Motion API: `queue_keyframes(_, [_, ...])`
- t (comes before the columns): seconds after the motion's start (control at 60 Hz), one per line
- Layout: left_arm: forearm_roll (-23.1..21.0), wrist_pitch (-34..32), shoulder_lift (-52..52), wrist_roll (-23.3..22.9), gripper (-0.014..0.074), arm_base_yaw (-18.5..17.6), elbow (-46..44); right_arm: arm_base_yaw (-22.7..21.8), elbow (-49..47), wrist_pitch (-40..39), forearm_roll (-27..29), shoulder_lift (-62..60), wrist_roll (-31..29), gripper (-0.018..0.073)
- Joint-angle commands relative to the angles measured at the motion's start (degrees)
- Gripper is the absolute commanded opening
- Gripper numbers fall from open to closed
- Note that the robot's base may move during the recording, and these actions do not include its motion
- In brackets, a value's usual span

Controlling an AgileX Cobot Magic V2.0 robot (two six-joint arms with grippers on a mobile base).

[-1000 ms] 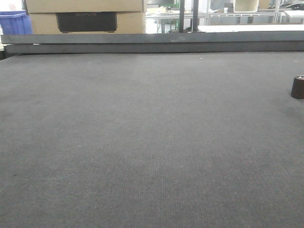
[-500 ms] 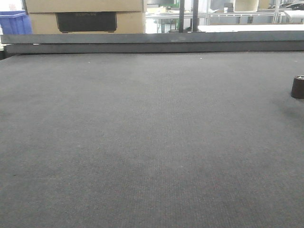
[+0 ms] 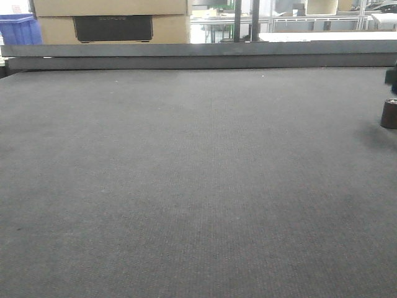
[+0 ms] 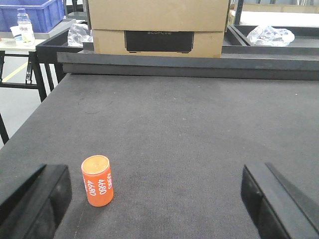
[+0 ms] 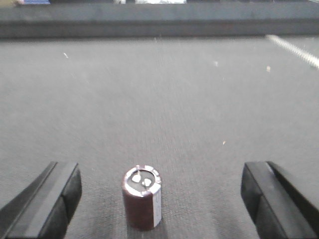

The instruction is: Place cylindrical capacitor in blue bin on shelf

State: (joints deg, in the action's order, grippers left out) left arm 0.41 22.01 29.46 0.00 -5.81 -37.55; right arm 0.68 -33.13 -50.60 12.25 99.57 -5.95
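Note:
The cylindrical capacitor point(image 3: 389, 113) stands upright on the grey mat at the far right edge of the front view. It is a dark brown cylinder with a shiny top point(image 5: 142, 196). My right gripper point(image 5: 159, 201) is open and low over the mat. The capacitor stands between its fingers point(image 5: 56, 199), nearer the left one and touching neither. A dark bit of that gripper point(image 3: 391, 76) shows above the capacitor. My left gripper point(image 4: 157, 199) is open over the mat with nothing held. The shelf is out of view.
An orange cylinder marked 4680 point(image 4: 97, 180) stands just inside my left gripper's left finger. Cardboard boxes point(image 4: 157, 27) sit behind the mat's raised back rail point(image 3: 198, 56). A blue crate point(image 4: 35, 12) and a bottle point(image 4: 24, 25) rest on a side table at far left.
A dark part of my right gripper has come into the front view at the right edge, just above the capacitor. The capacitor has not moved.

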Motion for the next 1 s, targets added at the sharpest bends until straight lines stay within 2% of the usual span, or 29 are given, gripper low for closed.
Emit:
queue_keyframes(0.0, [-0.04, -0.77, 0.04, 0.0, 0.0601, -0.09, -0.46, -0.3, -3.24, -2.35, -1.71, 3.58, 0.07, 0.0547])
queue_keyframes(0.35, [-0.04, -0.77, 0.04, 0.0, 0.0601, -0.09, -0.46, -1.79, -12.51, 0.09, -1.22, 13.27, 0.07, 0.0547])
queue_keyframes(0.633, [-0.04, -0.53, 0.08, 0.0, 0.0601, -0.11, -0.46, -1.79, -13.72, 1.76, -1.22, 16.45, 0.07, 0.0525])
queue_keyframes(0.733, [-0.04, -0.53, 0.08, 0.0, 0.0601, -0.11, -0.46, -1.79, -13.72, 1.38, -1.22, 16.45, 0.07, 0.0398])
queue_keyframes(0.983, [1.15, -0.67, 0.08, 0.0, 0.0601, -0.11, 0.01, -1.79, -13.72, 1.33, -1.22, 16.33, 0.07, -0.0037])
